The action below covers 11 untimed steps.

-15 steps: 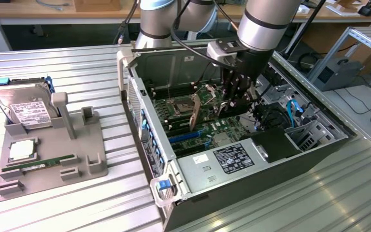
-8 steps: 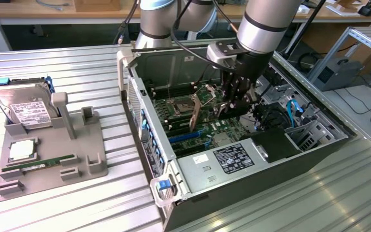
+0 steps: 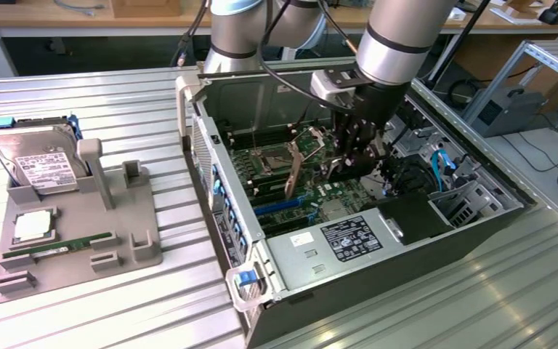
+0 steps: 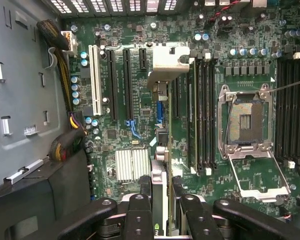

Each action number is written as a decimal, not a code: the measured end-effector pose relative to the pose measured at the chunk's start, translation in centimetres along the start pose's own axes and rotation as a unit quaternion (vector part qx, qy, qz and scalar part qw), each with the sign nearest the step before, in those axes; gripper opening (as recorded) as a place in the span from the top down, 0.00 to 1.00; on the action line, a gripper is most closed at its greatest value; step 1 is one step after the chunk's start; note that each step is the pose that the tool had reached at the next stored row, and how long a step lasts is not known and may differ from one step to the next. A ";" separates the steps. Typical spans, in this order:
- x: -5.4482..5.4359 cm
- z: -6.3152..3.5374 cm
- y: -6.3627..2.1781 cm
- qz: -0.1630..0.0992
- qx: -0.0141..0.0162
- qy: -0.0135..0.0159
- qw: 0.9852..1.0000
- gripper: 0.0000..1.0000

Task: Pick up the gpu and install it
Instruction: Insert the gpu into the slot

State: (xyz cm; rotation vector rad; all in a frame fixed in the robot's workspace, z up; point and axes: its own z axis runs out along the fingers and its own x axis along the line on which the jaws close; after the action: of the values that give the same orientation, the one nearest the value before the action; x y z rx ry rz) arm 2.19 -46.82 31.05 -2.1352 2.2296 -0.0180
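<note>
One gripper (image 4: 161, 210) pinching upright gpu (image 3: 301, 161) edge-on, above motherboard (image 4: 140, 130), inside open case (image 3: 395, 247).

Exterior view looks down from high; wrist view faces close onto the shared motherboard (image 3: 304, 185) (image 4: 140, 100).

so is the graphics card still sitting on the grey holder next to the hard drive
No, the graphics card stands on edge inside the open computer case, clamped in the gripper, while the grey holder carries the hard drive.
</note>
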 end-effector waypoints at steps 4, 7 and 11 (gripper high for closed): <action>0.1 0.25 0.08 0.000 0.000 0.000 1.000 0.73; 0.2 0.33 0.78 0.000 0.000 0.000 1.000 0.73; 0.2 0.51 1.53 0.000 0.000 0.000 1.000 0.73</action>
State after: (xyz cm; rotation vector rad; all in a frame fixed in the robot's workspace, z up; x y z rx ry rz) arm 0.68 -46.98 30.47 -2.1351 2.2295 -0.0180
